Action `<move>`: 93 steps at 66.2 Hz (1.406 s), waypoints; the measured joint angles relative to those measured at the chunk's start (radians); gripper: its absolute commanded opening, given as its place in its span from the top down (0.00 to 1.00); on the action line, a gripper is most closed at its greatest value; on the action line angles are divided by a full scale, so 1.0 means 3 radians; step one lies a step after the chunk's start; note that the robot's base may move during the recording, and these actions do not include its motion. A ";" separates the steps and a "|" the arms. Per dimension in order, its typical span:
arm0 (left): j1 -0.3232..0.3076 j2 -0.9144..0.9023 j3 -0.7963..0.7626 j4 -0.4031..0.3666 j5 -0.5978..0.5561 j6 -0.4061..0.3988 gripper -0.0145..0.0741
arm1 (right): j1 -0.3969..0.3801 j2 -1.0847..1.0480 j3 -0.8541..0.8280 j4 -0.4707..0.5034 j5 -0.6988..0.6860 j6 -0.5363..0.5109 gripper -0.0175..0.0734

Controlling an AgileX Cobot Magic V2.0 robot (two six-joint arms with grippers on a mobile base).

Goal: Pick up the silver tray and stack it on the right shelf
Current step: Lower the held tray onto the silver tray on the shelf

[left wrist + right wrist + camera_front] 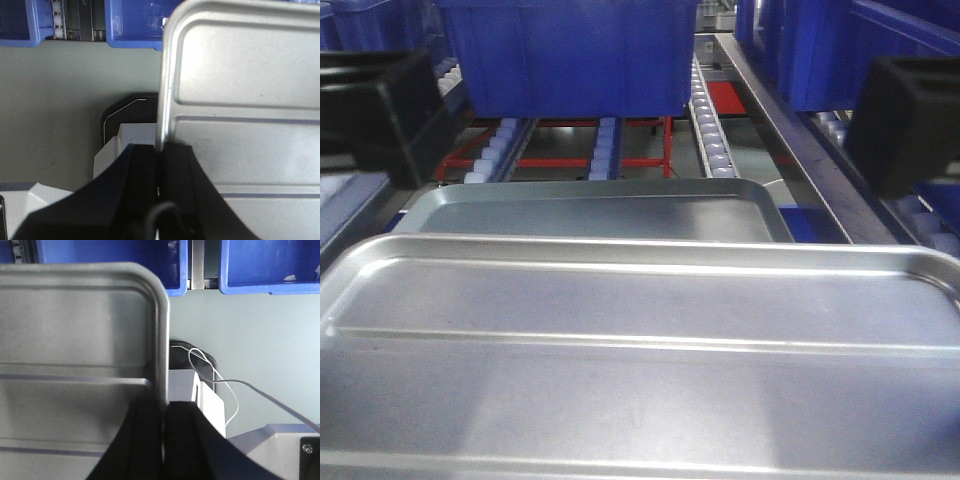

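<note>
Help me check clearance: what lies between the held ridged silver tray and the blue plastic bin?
Front view: a plain silver metal tray with a sloping rim, then the red-framed roller rack.

So the left tool [160,150] is pinched tight on the left rim of the tray [640,380], right tool [165,407] same deal on the right rim, arms spread wide apart.

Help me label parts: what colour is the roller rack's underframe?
Red; the underframe shows best in the front-facing view.
</note>
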 measured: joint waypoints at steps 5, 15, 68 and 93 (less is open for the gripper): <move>0.0000 0.0000 0.0000 0.0000 0.0000 0.0000 0.95 | 0.0000 0.0000 0.0000 0.0000 0.0000 0.0000 0.73; 0.0000 0.0000 0.0000 0.0000 0.0000 0.0000 0.95 | 0.0000 0.0000 0.0000 0.0000 0.0000 0.0000 0.73; 0.0000 0.0000 0.0000 0.0000 -0.0005 0.0000 0.95 | 0.0000 0.0000 0.0000 0.0001 0.0000 0.0000 0.73; 0.0000 0.0000 0.0000 0.0087 -0.0027 0.0088 0.95 | 0.0000 0.0000 0.0000 -0.0034 0.0000 -0.0009 0.73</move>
